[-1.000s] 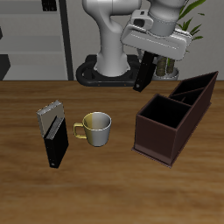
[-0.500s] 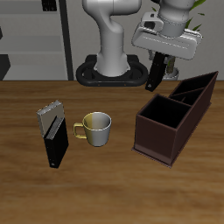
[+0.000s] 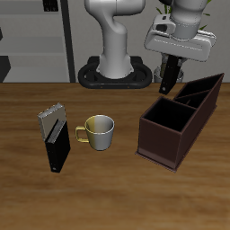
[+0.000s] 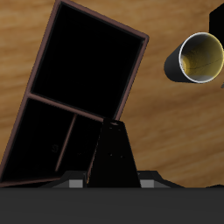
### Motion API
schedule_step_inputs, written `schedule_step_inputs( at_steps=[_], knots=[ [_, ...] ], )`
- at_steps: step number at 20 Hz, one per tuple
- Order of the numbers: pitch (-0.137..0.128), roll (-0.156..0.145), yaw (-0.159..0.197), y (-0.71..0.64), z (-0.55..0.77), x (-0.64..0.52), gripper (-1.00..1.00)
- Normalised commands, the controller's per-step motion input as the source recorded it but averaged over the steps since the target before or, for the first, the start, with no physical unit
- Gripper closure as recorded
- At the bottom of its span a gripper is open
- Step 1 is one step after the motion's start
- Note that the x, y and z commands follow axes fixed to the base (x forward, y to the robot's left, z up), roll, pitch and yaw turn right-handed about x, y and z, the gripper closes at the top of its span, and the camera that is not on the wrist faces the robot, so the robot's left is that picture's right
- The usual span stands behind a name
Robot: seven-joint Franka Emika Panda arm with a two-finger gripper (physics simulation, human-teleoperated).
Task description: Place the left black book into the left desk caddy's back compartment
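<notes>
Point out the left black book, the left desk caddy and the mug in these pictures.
left black book point(image 3: 168, 76), exterior view, middle of its cover
left desk caddy point(image 3: 160, 144), exterior view, front outer wall
mug point(image 3: 101, 133), exterior view, its side wall

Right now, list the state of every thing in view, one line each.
gripper: shut on the left black book, up in the air.
left black book: held clear of the table, tilted, beside the caddy's back end.
left desk caddy: on the table, open-topped, nothing seen inside.
back compartment: no book in it yet.
mug: upright, looks empty.
other black book: standing on the table, untouched.
</notes>
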Motion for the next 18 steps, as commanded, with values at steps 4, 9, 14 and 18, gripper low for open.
schedule_step_inputs(
  at_steps=[4, 9, 14, 18],
  knots=[
    [0.023, 0.051, -0.033, 0.32, -0.05, 0.08, 1.0],
    [0.004, 0.067, -0.016, 0.38, -0.01, 0.05, 1.0],
    [0.006, 0.035, -0.027, 0.22, 0.01, 0.13, 1.0],
    [0.01, 0.015, -0.018, 0.11, -0.02, 0.19, 1.0]
  ],
)
